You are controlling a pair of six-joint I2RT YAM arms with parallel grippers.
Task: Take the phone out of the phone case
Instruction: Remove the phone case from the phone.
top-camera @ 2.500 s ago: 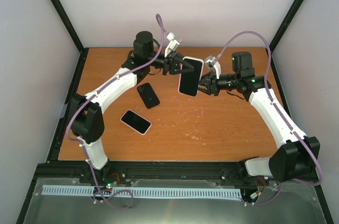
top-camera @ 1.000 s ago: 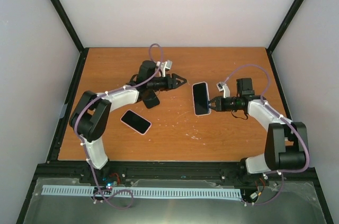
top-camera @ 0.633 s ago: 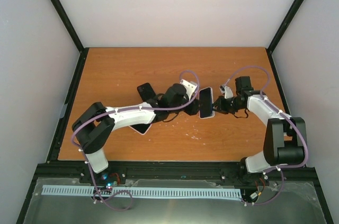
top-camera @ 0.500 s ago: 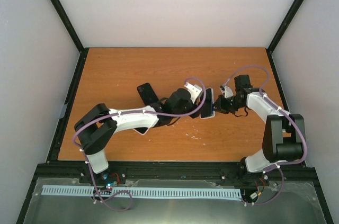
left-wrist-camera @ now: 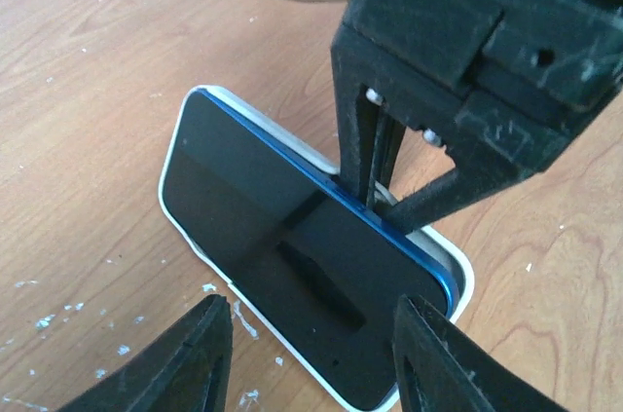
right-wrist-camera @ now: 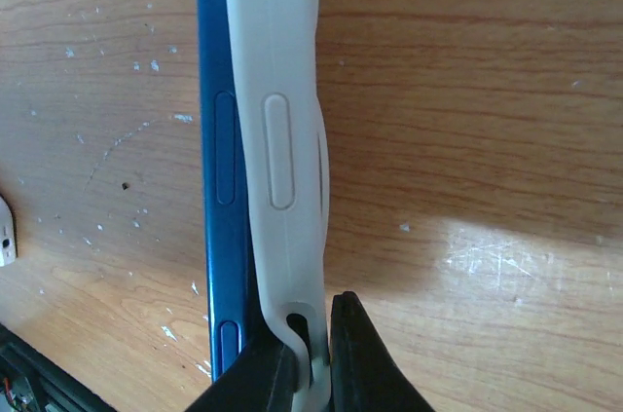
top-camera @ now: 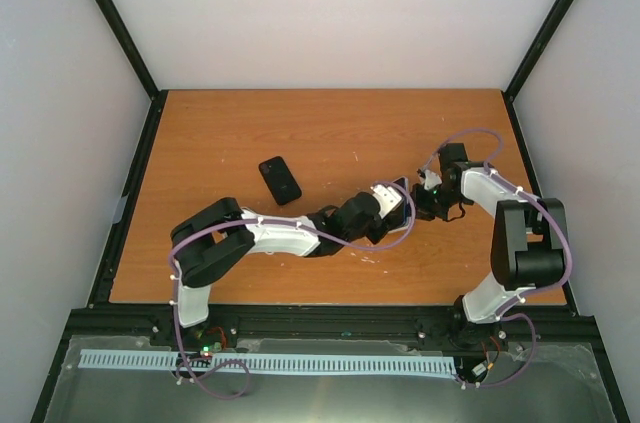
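Pale walls [top-camera: 330, 13] and black frame posts enclose an orange wooden bench [top-camera: 220, 133], scuffed with white flecks near its middle. Both arms meet right of centre in the overhead view, the left arm stretched low across the bench and the right arm folded back on itself.

Task object: a blue-edged phone [left-wrist-camera: 282, 246] with a dark screen is held tilted up on its edge in a white phone case [right-wrist-camera: 282, 159], right of the bench's centre, between the two pincers. In the left wrist view the phone's far long edge stands proud of the case rim, while the near edge sits within it. In the right wrist view the blue edge runs alongside the white case wall, which bows away from it.

Right pincer [right-wrist-camera: 307, 334]: fingers drawn together on the case wall near one end, with the white lip pinched between them.

Left pincer [left-wrist-camera: 311, 334]: fingers spread apart, one on each side of the phone's near end, gripping nothing; whether they touch the case cannot be told.

Other object: a black phone [top-camera: 280, 180] lies flat on the bench, well apart to the left of the pincers.
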